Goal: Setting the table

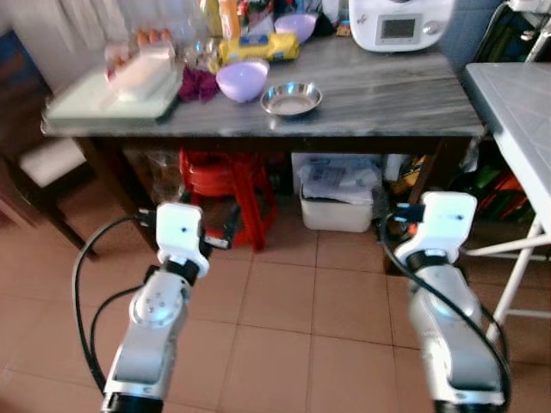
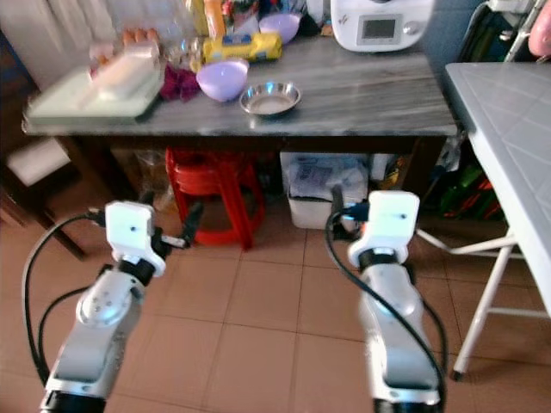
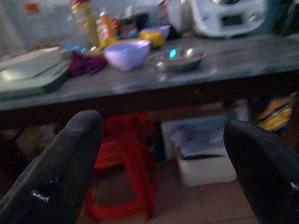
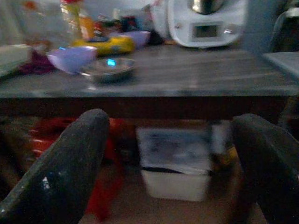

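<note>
Nearest the camera, both arms are held forward over the tiled floor [image 1: 284,301], short of the table: the left gripper [image 3: 163,172] and the right gripper [image 4: 173,163] each have their two black fingers spread wide with nothing between them. Beyond them, under the surface [image 1: 379,95], stand a red plastic stool [image 1: 225,185] and a white bin [image 1: 338,200]. On top, a steel bowl [image 1: 291,99] sits near the front edge with a lilac bowl [image 1: 242,79] just beside it, a pale tray [image 1: 103,96] off to the robot's left, and a white appliance [image 1: 400,21] at the back. The step in hand looks like the approach, before any pick. The next move calls for closing in on the table and bringing a gripper over its edge, probably toward the steel bowl.
</note>
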`<state>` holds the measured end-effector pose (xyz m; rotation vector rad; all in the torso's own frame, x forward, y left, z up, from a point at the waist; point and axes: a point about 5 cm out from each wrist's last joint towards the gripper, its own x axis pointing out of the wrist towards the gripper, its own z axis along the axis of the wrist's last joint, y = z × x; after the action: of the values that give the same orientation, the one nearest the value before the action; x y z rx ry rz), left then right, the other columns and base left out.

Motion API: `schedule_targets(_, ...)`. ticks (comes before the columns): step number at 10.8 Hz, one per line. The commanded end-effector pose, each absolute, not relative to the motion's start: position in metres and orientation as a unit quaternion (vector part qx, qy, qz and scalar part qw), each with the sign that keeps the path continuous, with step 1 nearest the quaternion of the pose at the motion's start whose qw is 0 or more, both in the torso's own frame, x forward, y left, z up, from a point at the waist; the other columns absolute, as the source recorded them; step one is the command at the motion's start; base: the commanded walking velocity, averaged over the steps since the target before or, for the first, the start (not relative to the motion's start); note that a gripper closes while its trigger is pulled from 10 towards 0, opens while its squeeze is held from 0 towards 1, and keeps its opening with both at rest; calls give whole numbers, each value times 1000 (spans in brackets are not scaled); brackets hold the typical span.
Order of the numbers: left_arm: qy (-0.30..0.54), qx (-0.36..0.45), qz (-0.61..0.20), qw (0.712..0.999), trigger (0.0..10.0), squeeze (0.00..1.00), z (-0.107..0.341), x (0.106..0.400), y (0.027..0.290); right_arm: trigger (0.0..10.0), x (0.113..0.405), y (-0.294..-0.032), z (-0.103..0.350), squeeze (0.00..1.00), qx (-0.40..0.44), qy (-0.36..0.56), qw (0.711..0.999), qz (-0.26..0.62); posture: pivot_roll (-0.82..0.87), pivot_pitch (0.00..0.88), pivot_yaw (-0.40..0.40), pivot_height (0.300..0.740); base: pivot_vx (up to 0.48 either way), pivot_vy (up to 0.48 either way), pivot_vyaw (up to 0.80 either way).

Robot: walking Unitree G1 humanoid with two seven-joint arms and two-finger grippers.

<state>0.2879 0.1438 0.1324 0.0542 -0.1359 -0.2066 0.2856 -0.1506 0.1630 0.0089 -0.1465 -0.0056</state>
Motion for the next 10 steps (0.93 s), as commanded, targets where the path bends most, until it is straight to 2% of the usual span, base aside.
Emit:
schedule_targets(1,-67,25,-105,992,10000,0,133,288,144,10000,284,-150,164,0,1,-72,997,4,-167,97,99,740,0,-326,0)
schedule_targets(3,-67,24,-108,992,10000,0,134,288,143,10000,284,-145,165,0,10,-67,997,24,-167,100,99,740,0,-324,0)
schedule_targets(4,-67,23,-111,991,10000,0,134,287,143,10000,284,-144,165,0,-18,-74,997,26,-167,100,99,740,0,-334,0)
schedule_targets(5,-66,23,-112,991,10000,0,134,287,143,10000,283,-139,165,0,12,-85,995,49,-167,102,100,740,0,-330,0)
schedule_targets(6,-66,22,-112,991,10000,0,134,287,143,10000,283,-144,163,0,-10,-75,997,28,-168,102,100,740,0,-364,0)
schedule_targets(10,-66,19,-118,991,10000,0,135,288,141,10000,281,-146,165,0,7,-72,997,26,-170,104,101,740,0,-366,0)
